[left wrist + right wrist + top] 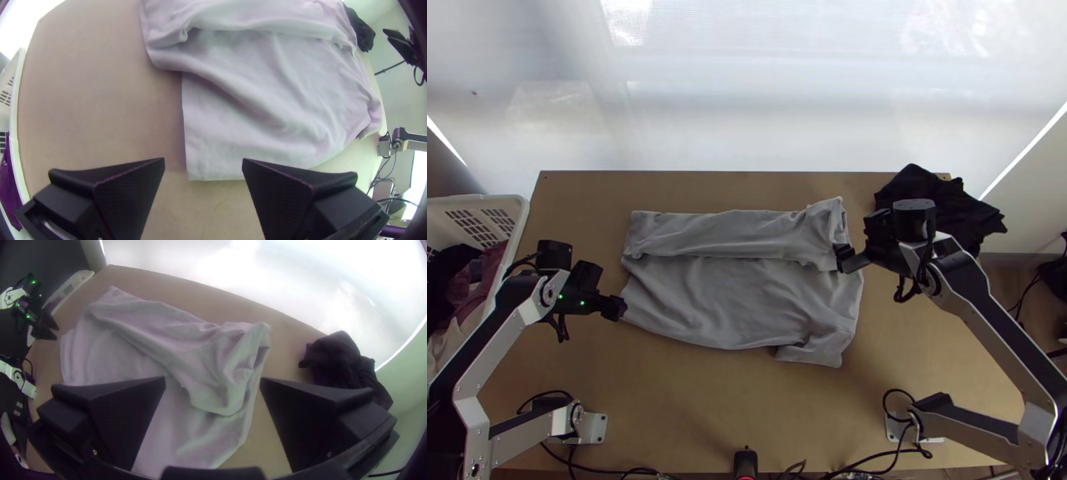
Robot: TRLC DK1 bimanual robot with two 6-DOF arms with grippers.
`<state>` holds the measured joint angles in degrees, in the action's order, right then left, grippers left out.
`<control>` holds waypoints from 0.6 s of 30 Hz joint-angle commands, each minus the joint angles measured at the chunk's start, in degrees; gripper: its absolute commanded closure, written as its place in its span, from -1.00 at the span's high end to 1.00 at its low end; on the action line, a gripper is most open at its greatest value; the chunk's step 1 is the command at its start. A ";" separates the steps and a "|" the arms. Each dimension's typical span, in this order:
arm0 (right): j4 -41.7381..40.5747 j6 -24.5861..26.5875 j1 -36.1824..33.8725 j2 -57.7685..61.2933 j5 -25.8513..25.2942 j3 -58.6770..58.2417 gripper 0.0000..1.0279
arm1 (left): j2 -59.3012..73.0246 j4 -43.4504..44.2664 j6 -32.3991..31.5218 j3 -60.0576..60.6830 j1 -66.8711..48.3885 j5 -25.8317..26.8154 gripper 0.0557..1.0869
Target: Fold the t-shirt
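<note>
Light bench [691,416], t-shirt [739,308] part folded

Across its middle, the t-shirt's near side lies spread, a sleeve [815,352] at one corner; folding that in seems left to do, then the lengthwise folds. Left gripper [203,161] slants in beside the hem, wide open and empty. Right gripper [212,380], also spread and holding nothing, is at the strip's rumpled end. Beyond, the far side is folded over, likely the first fold
</note>
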<state>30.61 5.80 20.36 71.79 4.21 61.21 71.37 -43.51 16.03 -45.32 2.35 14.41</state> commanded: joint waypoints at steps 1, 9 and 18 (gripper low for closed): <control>4.55 -0.35 3.99 -4.20 0.19 -0.83 0.92 | 0.08 3.78 -1.27 4.19 -0.50 0.18 0.66; 6.13 0.44 4.07 -5.17 0.10 -1.18 0.92 | 2.98 8.17 -3.20 5.95 -0.59 0.18 0.43; 6.74 0.88 4.07 -6.31 0.10 -1.88 0.92 | 3.60 9.67 -3.46 6.30 -1.12 2.37 -0.36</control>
<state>36.60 6.24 24.23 66.48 4.38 59.81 74.32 -34.98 12.86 -39.57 1.61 15.25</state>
